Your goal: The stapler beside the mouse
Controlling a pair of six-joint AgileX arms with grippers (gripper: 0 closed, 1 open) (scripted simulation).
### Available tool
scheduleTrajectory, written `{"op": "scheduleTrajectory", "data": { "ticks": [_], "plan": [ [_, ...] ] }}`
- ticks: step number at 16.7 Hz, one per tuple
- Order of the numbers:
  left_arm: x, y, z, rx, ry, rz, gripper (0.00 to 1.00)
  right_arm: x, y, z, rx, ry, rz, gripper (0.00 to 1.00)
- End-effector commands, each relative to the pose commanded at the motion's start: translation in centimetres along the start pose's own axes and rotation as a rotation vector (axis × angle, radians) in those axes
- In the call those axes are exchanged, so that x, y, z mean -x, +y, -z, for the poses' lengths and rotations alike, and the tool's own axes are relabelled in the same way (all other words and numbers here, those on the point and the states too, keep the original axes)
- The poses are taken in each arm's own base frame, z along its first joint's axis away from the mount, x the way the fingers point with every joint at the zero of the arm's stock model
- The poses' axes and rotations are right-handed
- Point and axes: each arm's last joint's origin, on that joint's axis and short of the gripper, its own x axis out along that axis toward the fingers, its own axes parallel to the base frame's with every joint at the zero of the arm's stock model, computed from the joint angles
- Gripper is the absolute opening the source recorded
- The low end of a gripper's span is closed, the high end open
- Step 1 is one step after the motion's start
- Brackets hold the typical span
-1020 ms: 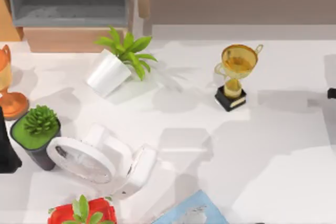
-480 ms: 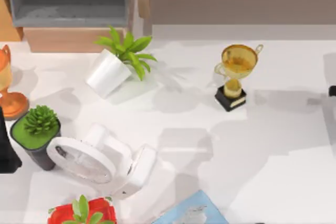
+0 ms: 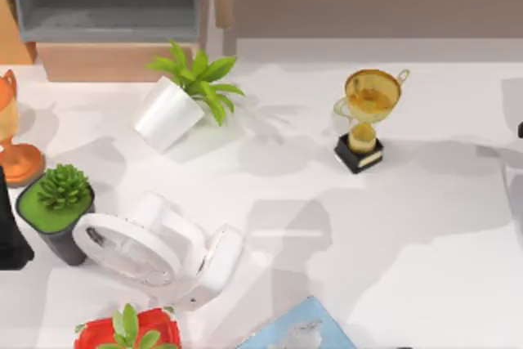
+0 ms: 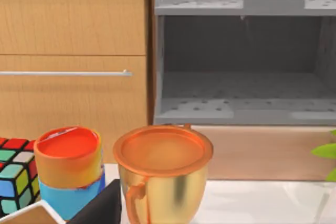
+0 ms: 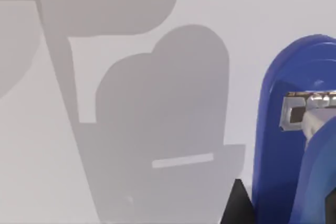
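Since a second ago, the dark arm part at the table's (image 3: 425, 243) right edge has slid almost out of the top view; nothing on the table has shifted.

Close under the right wrist camera sits the bright-blue stapler (image 5: 294, 135), metal staple slot showing, white table beneath; whether the right tool grips it, or how far it is open, cannot be told. The left tool's opening cannot be told either; its wrist view faces a copper cup (image 4: 163, 174), a Rubik's cube (image 4: 13, 177) and grey shelving (image 4: 244, 56). No mouse is visible. Likely risks: a loosely held stapler slipping, or clipping the gold trophy (image 3: 365, 120) or tipped white fan (image 3: 155, 247).
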Motion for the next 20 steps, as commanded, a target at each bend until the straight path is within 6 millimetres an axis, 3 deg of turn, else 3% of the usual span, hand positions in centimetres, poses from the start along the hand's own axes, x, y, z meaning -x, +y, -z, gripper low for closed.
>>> {"op": "scheduleTrajectory", "data": {
  "ticks": [2,5,8,11,14,17,20],
  "plan": [
    [0.0,0.0,0.0,0.0,0.0,0.0,1.0,0.6,0.2,-0.1,-0.005,-0.018,0.0,0.0],
    [0.0,0.0,0.0,0.0,0.0,0.0,1.0,4.2,2.1,-0.2,-0.041,-0.127,-0.007,0.0],
    [0.0,0.0,0.0,0.0,0.0,0.0,1.0,8.5,5.7,0.9,-0.081,-0.241,-0.035,0.0],
    [0.0,0.0,0.0,0.0,0.0,0.0,1.0,10.9,10.5,3.5,-0.078,-0.27,-0.072,0.0],
    [0.0,0.0,0.0,0.0,0.0,0.0,1.0,10.2,15.6,6.7,-0.019,-0.207,-0.07,0.0],
    [0.0,0.0,0.0,0.0,0.0,0.0,1.0,7.0,20.2,9.9,0.088,-0.105,-0.017,0.0],
    [0.0,0.0,0.0,0.0,0.0,0.0,1.0,3.4,23.0,12.0,0.184,-0.023,0.042,0.0]
  ]
}}
